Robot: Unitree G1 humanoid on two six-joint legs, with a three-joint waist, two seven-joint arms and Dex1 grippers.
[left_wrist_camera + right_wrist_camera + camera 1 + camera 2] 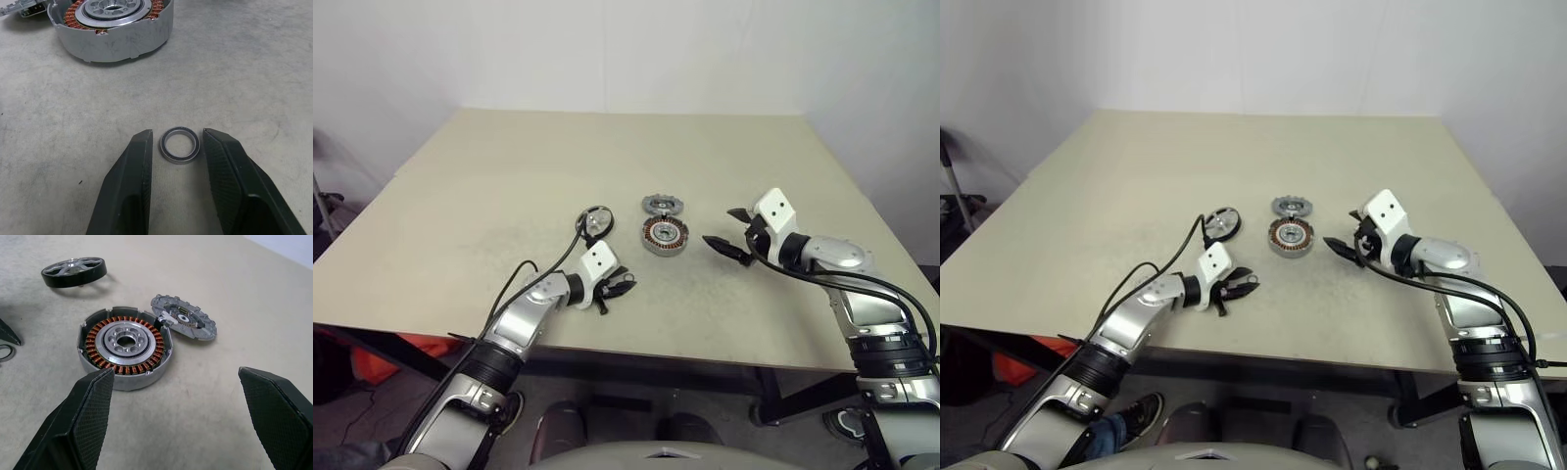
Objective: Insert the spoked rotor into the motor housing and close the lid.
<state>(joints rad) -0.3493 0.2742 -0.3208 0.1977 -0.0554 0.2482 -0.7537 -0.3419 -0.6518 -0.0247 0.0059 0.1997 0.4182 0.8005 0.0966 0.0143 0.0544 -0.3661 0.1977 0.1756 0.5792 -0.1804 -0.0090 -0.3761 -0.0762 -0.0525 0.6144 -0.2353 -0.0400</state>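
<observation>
Copper coils face up in the motor housing (pixel 125 348), so we can drop the spoked rotor (pixel 74 271), lying apart beyond it. Our left gripper (pixel 177 147) narrows around a small ring (pixel 180 145); our right gripper (pixel 176 401) gapes wide. Beside the housing lies the lid (pixel 183 322).

At frame centre, the motor housing (pixel 1291 237) is seen on the bench (pixel 1136 196), the lid (pixel 1292 207) just above, the spoked rotor (pixel 1223 223) left.
</observation>
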